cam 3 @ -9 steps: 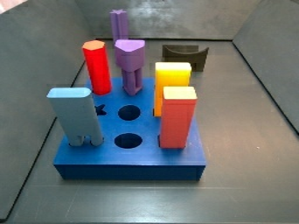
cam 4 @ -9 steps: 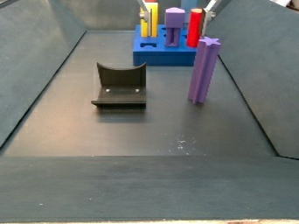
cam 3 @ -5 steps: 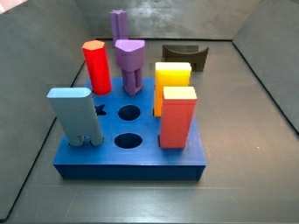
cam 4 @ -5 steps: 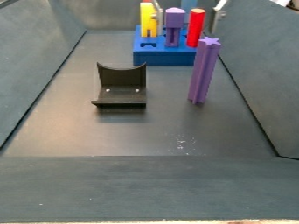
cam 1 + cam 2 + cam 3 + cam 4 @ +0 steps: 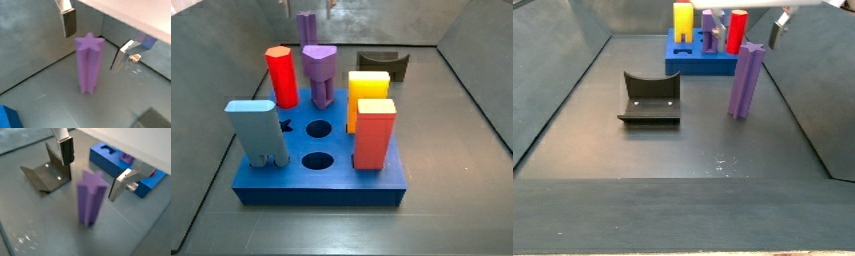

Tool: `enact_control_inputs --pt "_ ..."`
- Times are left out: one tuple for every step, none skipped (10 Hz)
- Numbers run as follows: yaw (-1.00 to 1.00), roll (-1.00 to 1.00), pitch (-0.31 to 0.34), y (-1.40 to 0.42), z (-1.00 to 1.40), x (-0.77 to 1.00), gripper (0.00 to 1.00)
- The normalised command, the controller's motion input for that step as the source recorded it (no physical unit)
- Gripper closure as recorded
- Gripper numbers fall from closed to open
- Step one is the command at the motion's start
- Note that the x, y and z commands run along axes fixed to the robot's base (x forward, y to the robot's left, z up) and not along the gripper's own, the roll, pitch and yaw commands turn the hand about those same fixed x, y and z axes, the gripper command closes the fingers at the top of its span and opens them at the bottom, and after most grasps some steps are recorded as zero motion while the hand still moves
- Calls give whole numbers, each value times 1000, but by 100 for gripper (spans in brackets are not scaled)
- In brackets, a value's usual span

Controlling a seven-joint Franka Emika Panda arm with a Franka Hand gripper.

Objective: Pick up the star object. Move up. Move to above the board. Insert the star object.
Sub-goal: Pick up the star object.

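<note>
The star object (image 5: 746,80), a tall purple fluted column, stands upright on the grey floor, apart from the board; it shows in both wrist views (image 5: 88,62) (image 5: 91,198) and behind the board in a side view (image 5: 307,27). My gripper (image 5: 97,39) (image 5: 93,167) is open above its top, one silver finger (image 5: 69,22) on each side, not touching it. In a side view the gripper (image 5: 744,25) hangs just over the star. The blue board (image 5: 325,185) (image 5: 107,163) (image 5: 684,62) has open holes in its top.
On the board stand a red peg (image 5: 282,77), a purple heart-topped peg (image 5: 319,68), a yellow block (image 5: 369,85), an orange block (image 5: 374,133) and a light blue block (image 5: 253,130). The dark fixture (image 5: 649,97) (image 5: 47,173) stands on the floor. Grey walls ring the floor.
My gripper has come down toward the star object's top and shows lower in the side views. The star object and the pegs have not moved.
</note>
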Motion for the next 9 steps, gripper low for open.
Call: enact_control_inputs --pt "26 44 -3 0 -257 -137 0" --pt "0 0 0 77 -266 0 0" --pt "-71 0 0 26 -320 60 0" --pt "-177 0 -11 31 -297 80 0" --pt "-177 -10 -34 0 -209 54 0" --pt "-140 -43 -20 57 -114 26 0" --pt "-66 -54 -57 20 -63 0 0" --pt "0 -13 -90 0 -3 0 0" --pt "0 0 0 0 0 0 0"
